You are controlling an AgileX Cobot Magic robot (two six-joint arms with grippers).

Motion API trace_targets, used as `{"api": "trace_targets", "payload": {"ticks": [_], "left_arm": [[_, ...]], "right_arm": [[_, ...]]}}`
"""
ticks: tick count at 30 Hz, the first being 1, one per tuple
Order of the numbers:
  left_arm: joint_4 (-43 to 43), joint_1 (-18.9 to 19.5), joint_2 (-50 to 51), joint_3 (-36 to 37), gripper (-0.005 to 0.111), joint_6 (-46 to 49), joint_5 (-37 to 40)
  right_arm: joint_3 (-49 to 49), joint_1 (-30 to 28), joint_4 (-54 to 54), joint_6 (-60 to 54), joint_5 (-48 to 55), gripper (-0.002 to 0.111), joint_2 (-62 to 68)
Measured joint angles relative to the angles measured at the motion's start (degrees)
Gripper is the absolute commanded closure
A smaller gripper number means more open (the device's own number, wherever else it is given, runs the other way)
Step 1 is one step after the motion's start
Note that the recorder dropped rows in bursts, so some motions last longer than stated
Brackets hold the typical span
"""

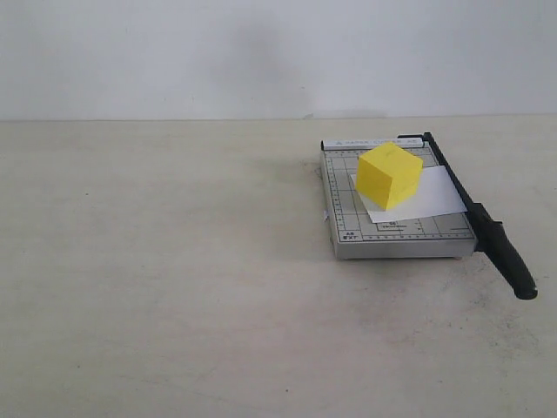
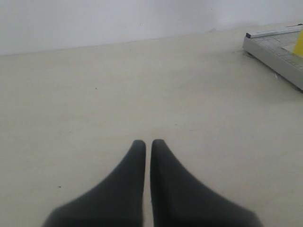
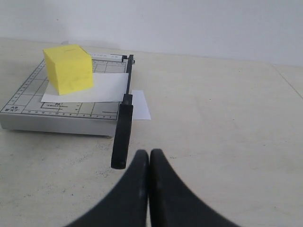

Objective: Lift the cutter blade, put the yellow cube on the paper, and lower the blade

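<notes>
The yellow cube [image 1: 389, 175] [image 3: 68, 68] rests on the white paper [image 1: 426, 198] [image 3: 106, 88], which lies on the grey trimmer base [image 1: 383, 237] [image 3: 28, 101]. The cutter blade [image 1: 487, 228] [image 3: 124, 118] lies lowered along the base's right edge, handle end toward the front. A strip of paper [image 3: 140, 105] sticks out past the blade. My right gripper [image 3: 149, 152] is shut and empty, just short of the blade's handle tip. My left gripper [image 2: 148, 142] is shut and empty over bare table, far left of the trimmer corner [image 2: 274, 49]. Neither gripper appears in the exterior view.
The beige table [image 1: 174, 279] meets a pale wall [image 1: 261, 52] at the back. A sliver of the yellow cube [image 2: 298, 43] shows at the edge of the left wrist view.
</notes>
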Motion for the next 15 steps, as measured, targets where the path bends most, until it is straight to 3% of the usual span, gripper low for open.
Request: {"api": "trace_targets", "payload": {"ticks": [8,15], "left_arm": [[-2.10,-0.40,0.00,0.05,0.102,-11.61,2.12],[-2.10,-0.40,0.00,0.05,0.102,-13.34,3.09]], "right_arm": [[0.00,0.00,0.14,0.13,0.00,0.108,0.00],[0.00,0.00,0.14,0.13,0.00,0.108,0.00]]}}
